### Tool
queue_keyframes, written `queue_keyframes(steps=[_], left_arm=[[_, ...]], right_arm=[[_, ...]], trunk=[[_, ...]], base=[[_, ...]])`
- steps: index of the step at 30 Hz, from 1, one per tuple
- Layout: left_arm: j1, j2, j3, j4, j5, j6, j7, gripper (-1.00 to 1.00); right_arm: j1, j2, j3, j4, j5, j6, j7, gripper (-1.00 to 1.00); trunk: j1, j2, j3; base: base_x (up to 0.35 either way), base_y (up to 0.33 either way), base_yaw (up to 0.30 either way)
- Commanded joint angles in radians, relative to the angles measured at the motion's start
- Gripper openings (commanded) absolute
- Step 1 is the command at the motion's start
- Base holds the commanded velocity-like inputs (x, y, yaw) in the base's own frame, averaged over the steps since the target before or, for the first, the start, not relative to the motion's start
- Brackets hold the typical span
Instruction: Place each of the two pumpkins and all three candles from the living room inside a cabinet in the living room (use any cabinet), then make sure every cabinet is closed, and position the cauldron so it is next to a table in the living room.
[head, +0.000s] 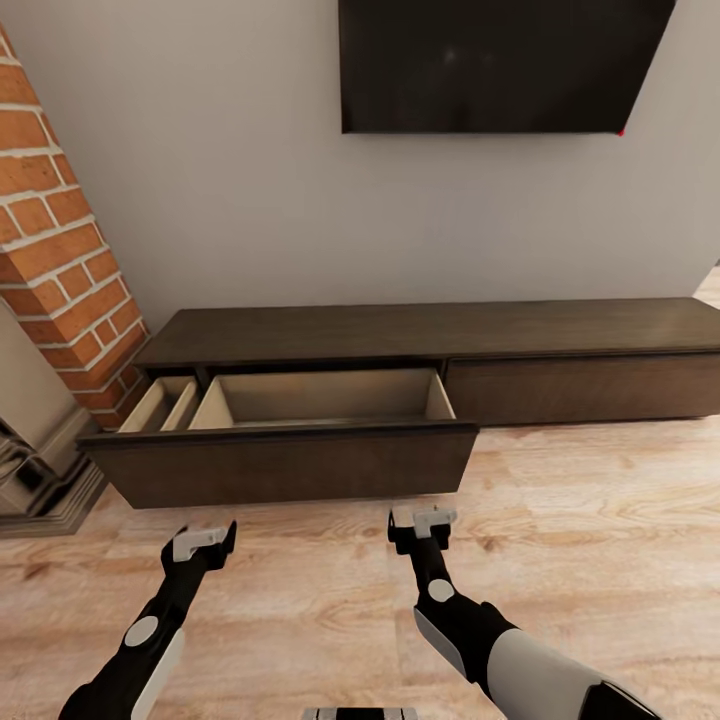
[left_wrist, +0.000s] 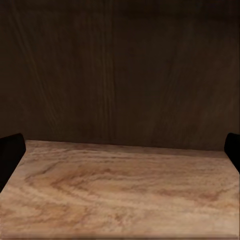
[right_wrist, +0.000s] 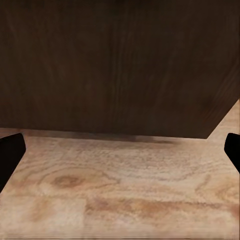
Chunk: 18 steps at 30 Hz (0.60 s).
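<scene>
Facing a long low dark-brown cabinet (head: 430, 335) set against a grey wall, middle of the head view. Its left drawer (head: 290, 455) is pulled out over the wood floor (head: 600, 520); pale interior visible, split by a divider into a narrow compartment at left and a wide one at right. Both compartments look bare inside. Right front of the cabinet is flush and shut.

Left pincer (head: 205, 537) sits low, lower left of the frame, just short of the drawer front, not touching it. In the left wrist view its dark fingertips (left_wrist: 11, 150) show at the two edges, spread well apart, nothing between them; drawer front (left_wrist: 120, 70) fills the upper part, floor (left_wrist: 120, 190) below.

Right pincer (head: 422, 520) sits lower centre, near the drawer's right corner, apart from it. Right wrist view: fingertips (right_wrist: 10, 152) at both edges, wide apart, holding nothing; the drawer front's (right_wrist: 110, 65) corner ends toward the right side, floor (right_wrist: 120, 190) beneath.

Dark wall-mounted screen (head: 495, 60) at upper centre-right. Brick column (head: 60, 250) at left edge.
</scene>
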<state>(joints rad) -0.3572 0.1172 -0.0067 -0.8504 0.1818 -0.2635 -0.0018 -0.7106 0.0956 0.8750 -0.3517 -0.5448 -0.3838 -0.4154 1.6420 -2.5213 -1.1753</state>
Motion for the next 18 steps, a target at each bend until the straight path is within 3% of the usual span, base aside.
queue_keyframes(steps=[1,12,18], left_arm=[[0.000,0.001,-0.001,-0.001,0.007,-0.003,-0.001,1.00],[0.011,0.002,-0.001,-0.010,0.009,-0.001,-0.016,1.00],[0.016,0.002,0.000,-0.012,0.009,0.003,-0.017,1.00]], right_arm=[[-0.001,0.000,0.007,0.000,-0.011,-0.005,-0.005,1.00],[-0.001,0.000,0.007,0.000,-0.007,-0.007,-0.005,1.00],[-0.001,0.001,0.007,0.000,-0.006,-0.007,-0.005,1.00]], trunk=[[0.000,-0.001,-0.005],[0.001,-0.001,-0.012],[0.001,-0.001,-0.012]], base=[[0.000,0.000,0.000],[0.002,0.000,0.000],[0.232,0.000,0.000]])
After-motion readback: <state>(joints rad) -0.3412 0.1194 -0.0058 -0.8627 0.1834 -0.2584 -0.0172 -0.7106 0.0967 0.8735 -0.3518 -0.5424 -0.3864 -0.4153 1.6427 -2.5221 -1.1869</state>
